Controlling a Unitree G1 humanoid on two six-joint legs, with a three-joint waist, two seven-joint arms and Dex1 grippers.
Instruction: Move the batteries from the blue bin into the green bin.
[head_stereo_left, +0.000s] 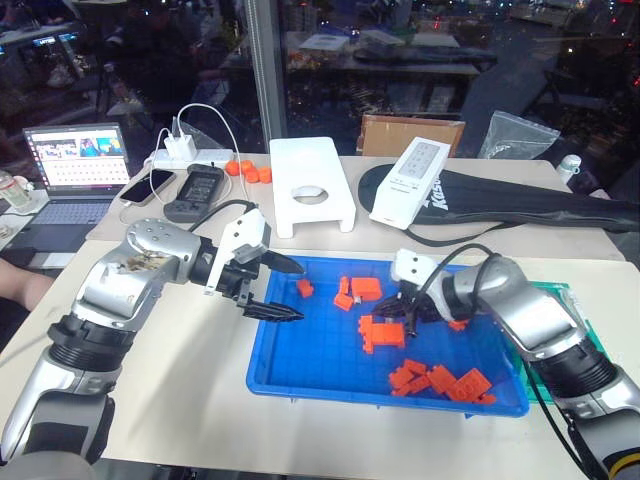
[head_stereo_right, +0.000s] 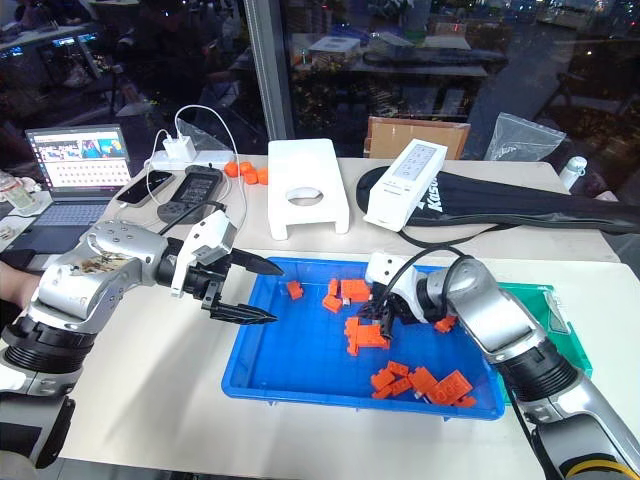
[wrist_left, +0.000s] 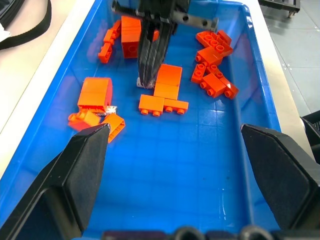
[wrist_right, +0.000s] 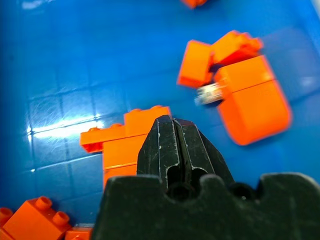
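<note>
1. Far left, an open laptop (head_stereo_left: 75, 160) sits on a lower desk, its screen lit with small thumbnails; the writing is too small to read.
2. Next along the pale table (head_stereo_left: 180, 380) lie a white charger with cables (head_stereo_left: 183, 148), a phone (head_stereo_left: 148, 185) and a dark handheld device (head_stereo_left: 195, 192), then loose orange pieces (head_stereo_left: 250, 171).
3. The left end effector (head_stereo_left: 275, 288) hovers over the left rim of the blue bin (head_stereo_left: 300, 375), its two black fingers spread wide and holding nothing.
4. Behind the bin stands a white moulded block (head_stereo_left: 310, 185), then a white box (head_stereo_left: 410, 182) resting on a long black bag (head_stereo_left: 520, 200) with white lettering that starts "Kas"; the rest is hidden.
5. Orange bricks (head_stereo_left: 440, 382) are scattered across the bin's gridded floor.
6. The right end effector (wrist_left: 150, 80) reaches down among the bricks mid-bin, fingers pressed together; the left wrist view shows something small and silvery at their tips, though whether it is gripped cannot be told.
7. The right wrist view shows a battery (wrist_right: 210, 93) wedged between orange bricks in the blue bin; the head views do not make it out.
8. The green bin (head_stereo_left: 560, 300) peeks out behind the right arm, just beside the blue bin's right end.
9. Behind the table, a dark window reflects the room.
</note>
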